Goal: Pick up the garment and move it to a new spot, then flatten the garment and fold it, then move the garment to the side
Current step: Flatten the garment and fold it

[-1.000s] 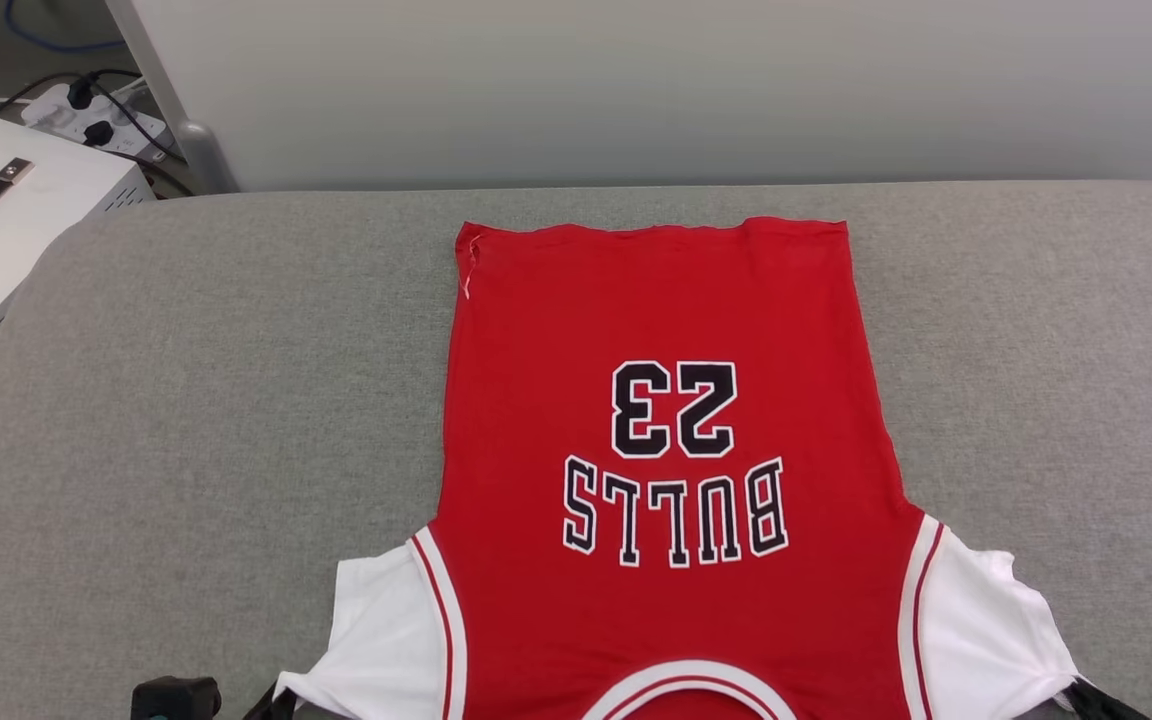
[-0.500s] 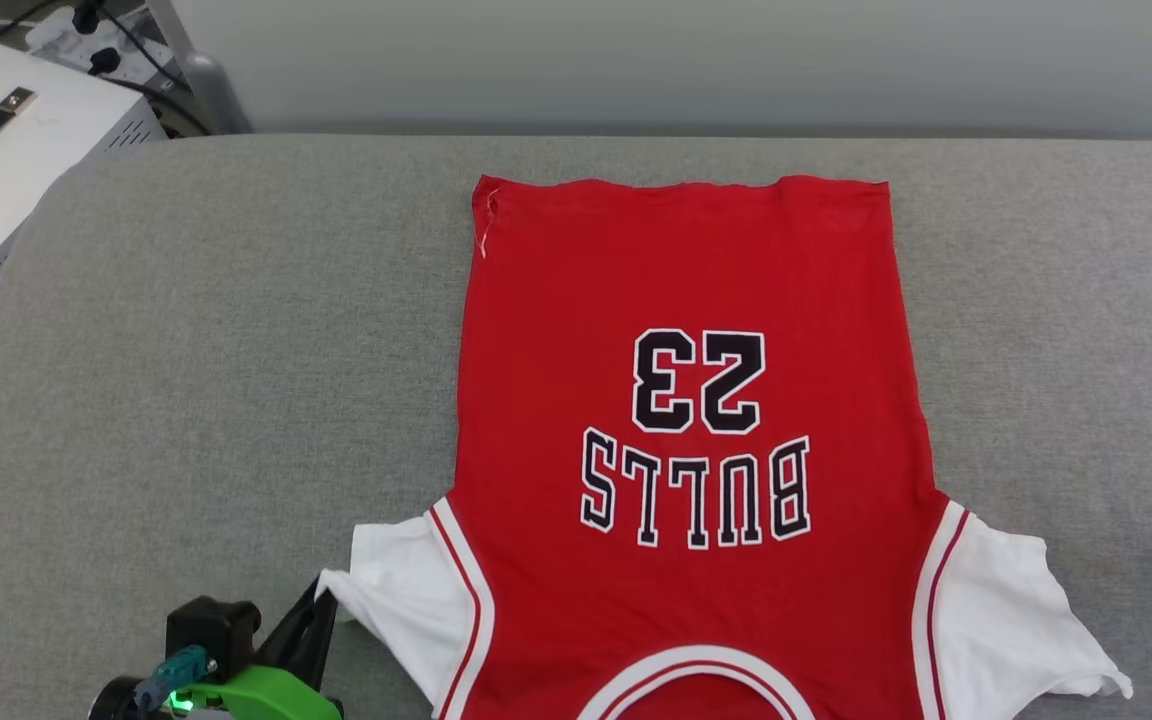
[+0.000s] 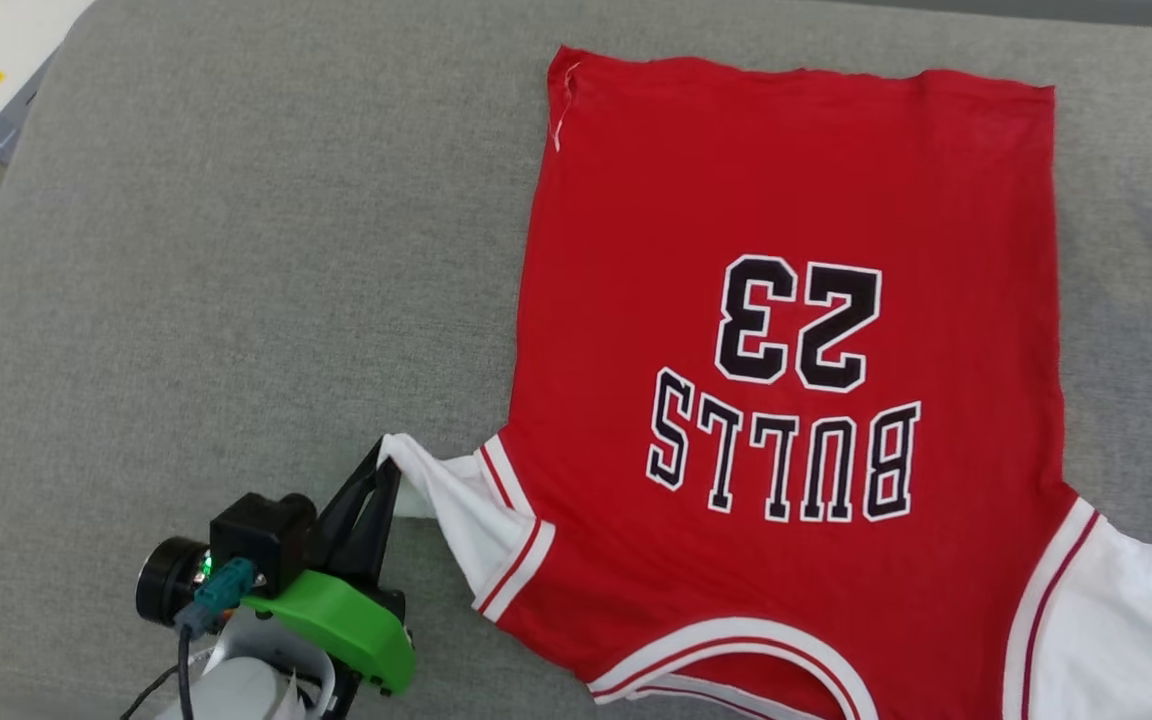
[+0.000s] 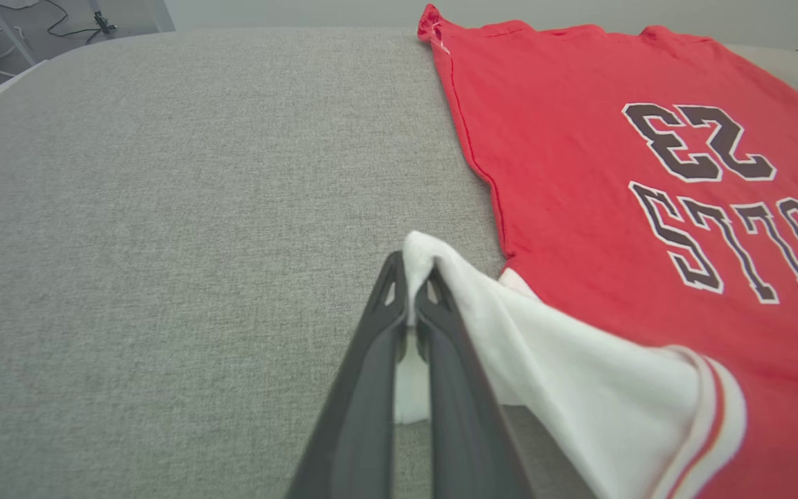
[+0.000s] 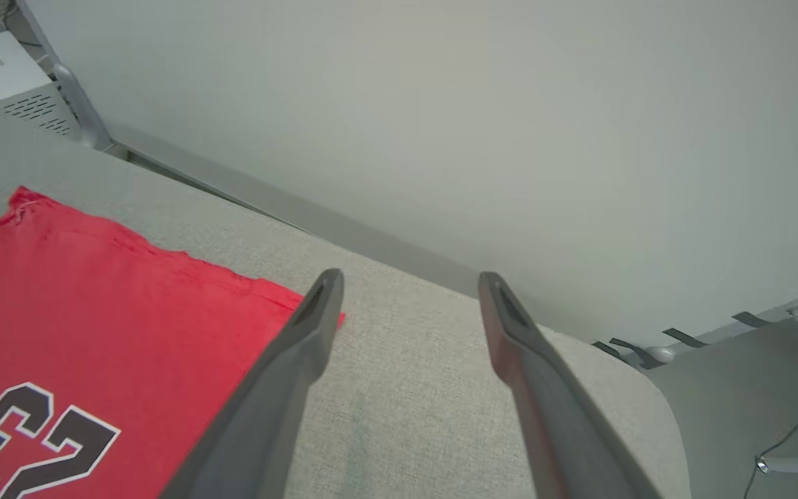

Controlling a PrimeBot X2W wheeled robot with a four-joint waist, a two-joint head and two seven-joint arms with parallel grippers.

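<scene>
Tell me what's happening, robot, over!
Left gripper shut on sleeve. Right gripper open, empty. The jersey lies mostly flat on grey pad. Nothing in the way.

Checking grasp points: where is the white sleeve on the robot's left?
Head view, lower left: the white sleeve juts from the garment, its tip pinched in the left gripper above the grey cushion.

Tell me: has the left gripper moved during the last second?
Yes. Holding the white sleeve, the left gripper went forward, from below the BULLS lettering to level with it.
</scene>
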